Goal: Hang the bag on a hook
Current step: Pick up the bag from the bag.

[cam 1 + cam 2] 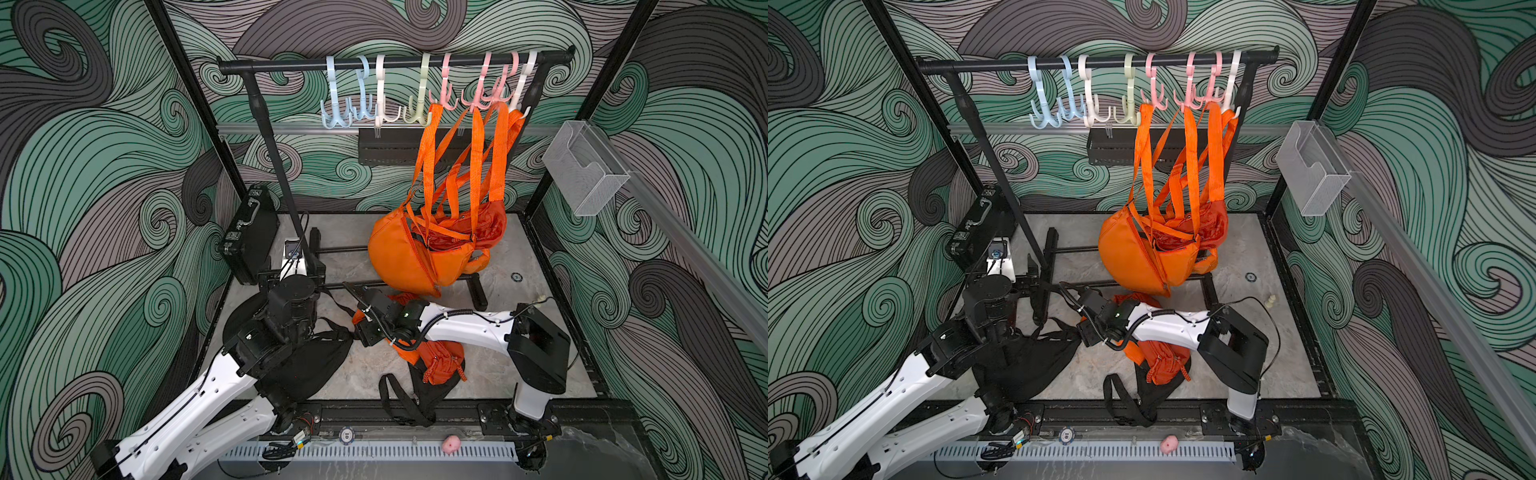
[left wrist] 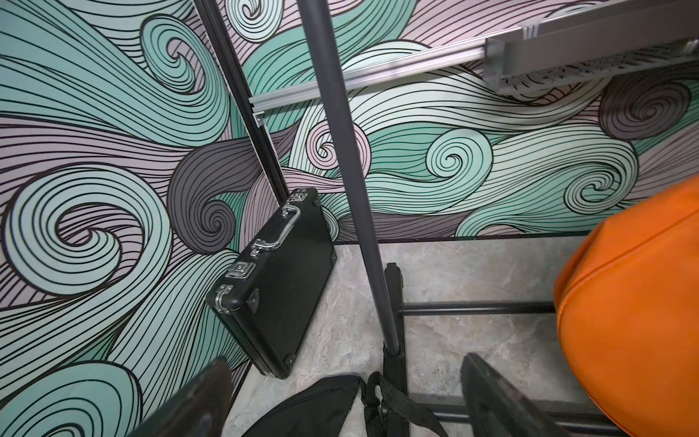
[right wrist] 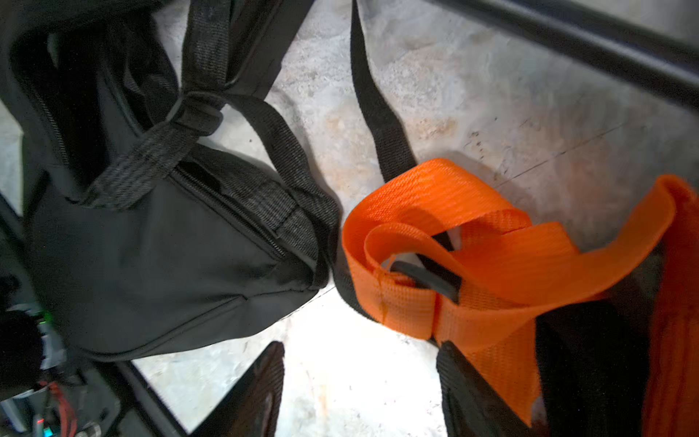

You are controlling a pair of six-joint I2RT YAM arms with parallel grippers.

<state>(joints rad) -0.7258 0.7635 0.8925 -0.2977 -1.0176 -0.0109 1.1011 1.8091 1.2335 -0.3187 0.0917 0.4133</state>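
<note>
Orange bag (image 1: pixel 442 361) lies crumpled on the bench (image 1: pixel 365 374), beneath the right arm and back from the right tool (image 3: pixel 359 352). It is on no hook. Its orange strap (image 3: pixel 454 212) is coiled in a loose loop just ahead of that tool, and one fold seems to lie against one of the fingers (image 3: pixel 461 382). We note the right tool's fingers stand apart with bare bench between them, and nothing is clamped.

Black bag (image 3: pixel 151 246) sits on the bench off the tool's other finger, its corner just beside the orange loop.

Left tool (image 2: pixel 345 363) hovers over the black bag with its fingers spread wide and empty. The rack post (image 2: pixel 351 170) rises straight ahead of it. A black case (image 2: pixel 280 280) leans on the wall beyond, to one side.

In both top views the rack bar (image 1: pixel 395 62) (image 1: pixel 1096 62) carries a row of pastel hooks (image 1: pixel 422 89). We see the hung bags (image 1: pixel 411 253), also orange, dangling by their straps from the pink hooks (image 1: pixel 486 89), well beyond and above the right tool.
</note>
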